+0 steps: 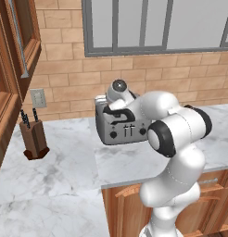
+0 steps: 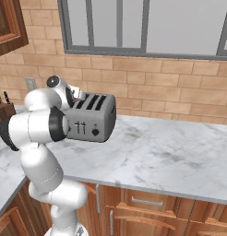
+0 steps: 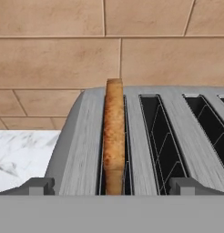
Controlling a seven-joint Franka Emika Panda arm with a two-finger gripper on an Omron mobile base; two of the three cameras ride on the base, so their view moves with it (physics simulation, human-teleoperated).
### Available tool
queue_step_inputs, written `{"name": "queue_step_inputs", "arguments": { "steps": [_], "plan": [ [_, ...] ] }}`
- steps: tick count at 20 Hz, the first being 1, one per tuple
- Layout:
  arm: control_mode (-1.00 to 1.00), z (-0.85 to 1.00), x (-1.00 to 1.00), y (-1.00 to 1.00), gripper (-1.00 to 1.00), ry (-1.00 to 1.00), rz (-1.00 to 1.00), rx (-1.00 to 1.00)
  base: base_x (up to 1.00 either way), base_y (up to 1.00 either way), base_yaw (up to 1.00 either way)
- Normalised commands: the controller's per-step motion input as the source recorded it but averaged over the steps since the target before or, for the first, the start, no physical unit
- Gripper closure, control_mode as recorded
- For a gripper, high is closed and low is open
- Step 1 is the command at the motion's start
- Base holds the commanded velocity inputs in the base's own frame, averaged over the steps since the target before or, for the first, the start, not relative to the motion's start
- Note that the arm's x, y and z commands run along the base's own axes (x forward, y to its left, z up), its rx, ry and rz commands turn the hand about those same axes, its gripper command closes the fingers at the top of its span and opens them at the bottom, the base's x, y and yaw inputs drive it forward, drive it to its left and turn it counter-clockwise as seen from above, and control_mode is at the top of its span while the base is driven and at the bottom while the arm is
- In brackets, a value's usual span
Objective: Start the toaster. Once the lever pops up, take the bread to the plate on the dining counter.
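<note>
The bread [image 3: 114, 136] stands upright in the leftmost slot of the toaster [image 3: 82, 145], its top above the slot, its thin edge toward the camera. The tool [image 3: 112, 185] is open, one finger on each side of the slice, directly before it. The toaster stands on the bench [image 2: 170, 152].

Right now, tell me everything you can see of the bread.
The bread is one thin tan-brown slice with a darker, rougher crust edge facing the hand camera. It stands upright in the leftmost slot of the grey toaster, its top poking above the slot, its lower part down inside. The neighbouring slots are empty. The gripper is open, its fingertips either side of the slice, apparently not touching it.
</note>
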Motion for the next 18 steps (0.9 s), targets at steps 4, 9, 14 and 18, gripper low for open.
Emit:
{"name": "queue_step_inputs", "arguments": {
  "steps": [4, 9, 14, 18],
  "plan": [
    [-1.00, 0.00, 0.13, 0.00, -1.00, 0.00, 0.00, 0.00, 0.00, 0.00, 0.00],
    [-1.00, 0.00, 0.13, 0.00, -1.00, 0.00, 0.00, 0.00, 0.00, 0.00, 0.00],
    [-1.00, 0.00, 0.09, 0.00, -1.00, 0.01, 0.00, 0.00, 0.00, 0.00, 0.00],
    [-1.00, 0.00, 0.09, 0.00, -1.00, 0.01, 0.00, 0.00, 0.00, 0.00, 0.00]
  ]
}}
